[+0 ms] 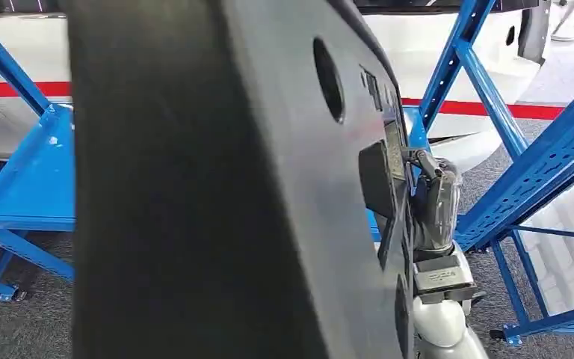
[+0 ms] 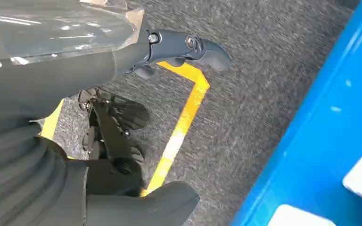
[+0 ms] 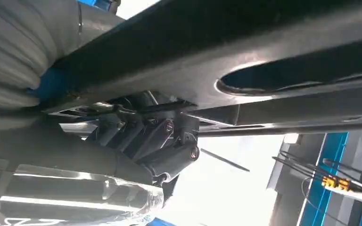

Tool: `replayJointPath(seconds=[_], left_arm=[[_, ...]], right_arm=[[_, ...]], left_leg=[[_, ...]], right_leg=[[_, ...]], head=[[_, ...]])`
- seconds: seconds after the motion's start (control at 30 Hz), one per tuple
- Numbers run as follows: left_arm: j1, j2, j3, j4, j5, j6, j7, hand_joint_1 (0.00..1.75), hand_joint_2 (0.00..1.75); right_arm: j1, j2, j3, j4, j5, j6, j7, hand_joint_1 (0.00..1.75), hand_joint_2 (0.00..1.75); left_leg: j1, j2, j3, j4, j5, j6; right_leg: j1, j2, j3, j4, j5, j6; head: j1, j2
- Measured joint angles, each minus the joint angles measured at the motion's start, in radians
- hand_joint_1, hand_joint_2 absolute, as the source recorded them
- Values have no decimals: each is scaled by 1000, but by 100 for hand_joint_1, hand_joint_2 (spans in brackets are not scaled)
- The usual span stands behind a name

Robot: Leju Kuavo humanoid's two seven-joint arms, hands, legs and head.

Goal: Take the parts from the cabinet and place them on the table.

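1. Head view: one large black panel (image 1: 209,194), the part, stands on edge close to the camera and covers the middle; it has a round hole near its top right; the right robot hand (image 1: 426,198) grips its right edge, fingers curled over the rim; blue rack (image 1: 493,112) frames stand left and right, more than one on the right side, over grey carpet (image 1: 15,329); a white body with a red stripe lies far behind.

2. Left wrist view: the left robot hand (image 2: 136,113) has its fingers apart above the carpet and a yellow floor line (image 2: 184,122); nothing lies between the fingers, so I judge it open and empty; a blue shelf (image 2: 320,141) runs alongside.

3. Right wrist view: the right robot hand (image 3: 146,141) has its fingers wrapped tight against the underside of the panel (image 3: 226,56); one long slot shows in the panel.

4. Judgement: the step is carrying the panel to the surface; a one-sided hold on so broad a part risks tilt, so keep it upright, move slowly, clear the rack posts, and bring the free hand to the other edge.
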Motion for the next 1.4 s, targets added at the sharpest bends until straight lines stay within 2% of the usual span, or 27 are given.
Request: replayJointPath(seconds=[0.03, 0.07, 0.17, 0.2, 0.27, 0.33, 0.4, 0.43, 0.5, 0.53, 0.57, 0.6, 0.7, 0.73, 0.8, 0.83, 0.9, 0.93, 0.97, 1.03, 1.07, 1.1, 1.2, 1.23, 1.3, 1.33, 1.4], left_arm=[[0, 1, 0, -1, 0, 0, 0, 0, 175], [-2, 3, 0, -3, 0, 0, 0, 0, 175], [-2, 3, 1, -4, 0, 0, -2, 0, 175], [-1, 2, 1, -5, 0, 0, -2, 0, 175], [-2, 0, 1, -5, 1, 0, -2, 0, 175], [-3, 0, 1, -5, 1, 0, -2, 0, 175], [-2, 0, 2, -5, 1, -1, -2, 0, 175], [-2, 0, 2, -5, 1, -3, -3, 0, 175], [-1, -1, 7, -5, 4, -10, -11, 0, 175], [-1, -1, 11, -5, 7, -11, -15, 0, 175], [-1, 0, 16, -5, 12, -13, -22, 0, 175], [-1, 0, 19, -5, 13, -16, -24, 0, 175], [4, 2, 30, -5, 21, -21, -31, 0, 175], [6, 5, 34, -5, 21, -21, -33, 0, 175], [8, 5, 40, -5, 19, -35, -39, 0, 175], [9, 5, 40, -5, 6, -49, -43, 0, 175], [9, 3, 35, -5, -33, -64, -55, 0, 175], [9, 0, 30, -5, -43, -71, -59, 0, 175], [9, -5, 24, -5, -48, -85, -63, 0, 175], [7, -14, 15, -5, -61, -118, -72, 0, 175], [5, -19, 11, -5, -68, -132, -76, 0, 175], [2, -24, 5, -5, -77, -142, -76, 0, 175], [-1, -37, -12, -5, -97, -148, -69, 0, 175], [0, -48, -18, -5, -106, -148, -64, 0, 175], [-1, -50, -29, -5, -115, -150, -58, 0, 175], [-1, -50, -34, -5, -115, -161, -53, 0, 175], [-1, -53, -36, -5, -121, -174, -53, 0, 175]], right_arm=[[0, 0, 0, 0, 0, 0, -1, 175, 175], [0, 0, 0, 0, 0, 0, -2, 175, 175], [-3, 2, 0, 0, 0, 0, -3, 175, 175], [-3, 1, 0, 0, 0, 0, -3, 175, 175], [-4, 0, 0, 0, 0, 0, -3, 175, 175], [-4, -1, 0, 1, 0, 0, -3, 175, 175], [-4, -2, 0, 4, -3, 0, -3, 175, 175], [-4, -3, 0, 5, -12, 0, -3, 175, 175], [-6, -3, 1, 6, -32, 0, -7, 175, 175], [-8, -3, 1, 6, -39, 0, -8, 175, 175], [-15, -4, 3, 7, -46, 0, -9, 175, 175], [-17, -4, 4, 7, -49, 0, -9, 175, 175], [-25, -7, 6, 12, -58, 3, -9, 175, 175], [-26, -8, 7, 14, -60, 3, -9, 175, 175], [-30, -8, 9, 15, -62, 0, -9, 175, 175], [-30, -8, 9, 15, -62, -4, -10, 175, 175], [-29, -8, 9, 15, -61, -9, -11, 175, 175], [-29, -7, 10, 15, -58, -9, -11, 175, 175], [-29, -5, 10, 15, -57, -8, -11, 175, 175], [-33, 4, 13, 15, -56, 2, -8, 175, 175], [-38, 9, 16, 16, -55, 5, -7, 175, 175], [-43, 14, 17, 17, -53, 10, -7, 175, 175], [-50, 22, 21, 25, -44, 18, -8, 175, 175], [-49, 22, 23, 30, -36, 20, -7, 175, 175], [-51, 23, 26, 41, -16, 20, 2, 175, 175], [-53, 24, 28, 52, -3, 21, 11, 175, 175], [-61, 28, 32, 82, 16, 23, 34, 175, 175]], left_leg=[[-5, -2, 70, -97, 15, 14], [-11, 1, 100, -147, -5, 20], [-25, 0, 88, -147, 19, 21], [-25, 1, 86, -161, 35, 30], [-15, 8, 77, -179, 61, 41], [-16, 11, 50, -178, 81, 45], [-16, 12, 25, -176, 98, 43], [-16, 13, 13, -176, 107, 42], [-15, 13, -10, -173, 123, 34], [-14, 13, -16, -170, 128, 30], [-19, 13, -26, -162, 133, 23], [-19, 12, -31, -159, 140, 16], [-18, 12, -34, -156, 156, 3], [-13, 10, -41, -151, 147, -2], [-8, 6, -69, -76, 46, -13], [-7, 5, -90, 4, -17, -18], [-6, 6, -119, 141, -71, -25], [-4, 6, -114, 161, -58, -26], [-3, 6, -85, 142, -16, -24], [-1, 5, 20, 5, 46, -19], [0, 2, 86, -93, 34, -13], [-6, -1, 121, -150, 15, -9], [-17, -2, 111, -161, 17, -2], [-12, 2, 92, -175, 32, 18], [-11, 7, 74, -178, 56, 40], [-14, 9, 61, -176, 69, 46], [-18, 11, 34, -175, 90, 49]], right_leg=[[2, 0, -1, 0, 4, 1], [4, -1, -5, 0, 9, 8], [-5, -7, -4, -4, 24, 30], [-1, -6, -6, -12, 35, 39], [0, -4, -34, 23, -10, 32], [-4, -4, -79, 175, -116, 21], [-6, -4, -101, 285, -153, 32], [-7, -4, -84, 284, -140, 42], [-11, -4, 15, 155, -81, 65], [-13, -5, 66, 80, -67, 68], [-13, -4, 125, -22, -91, 61], [-1, -2, 142, -38, -92, 51], [0, -1, 120, -29, -84, 39], [-20, -4, 110, -32, -74, 23], [-14, -6, 98, -32, -56, -2], [-12, -7, 85, -31, -45, -6], [-8, -7, 62, -30, -28, -6], [-8, -7, 53, -29, -22, -5], [-7, -7, 42, -27, -13, -1], [-7, -6, 26, -22, -3, 4], [-7, -6, 23, -20, 2, 11], [0, -5, 19, -19, 7, 19], [-7, -10, 10, -22, 30, 45], [4, -6, 4, -20, 35, 51], [0, -6, -40, 41, -42, 39], [-2, -6, -59, 111, -96, 31], [-3, -6, -89, 250, -161, 28]], head=[[0, 0], [1, 0], [-3, 0], [-2, 0], [-1, 0], [3, 0], [5, 0], [5, 0], [5, 0], [5, 0], [4, 0], [1, 0], [-2, 0], [-2, 0], [-11, 0], [-11, 0], [-11, 0], [-11, 0], [-11, 0], [-12, 0], [-12, 0], [-12, 0], [-12, 0], [-10, 0], [-1, 0], [1, 0], [2, 0]])
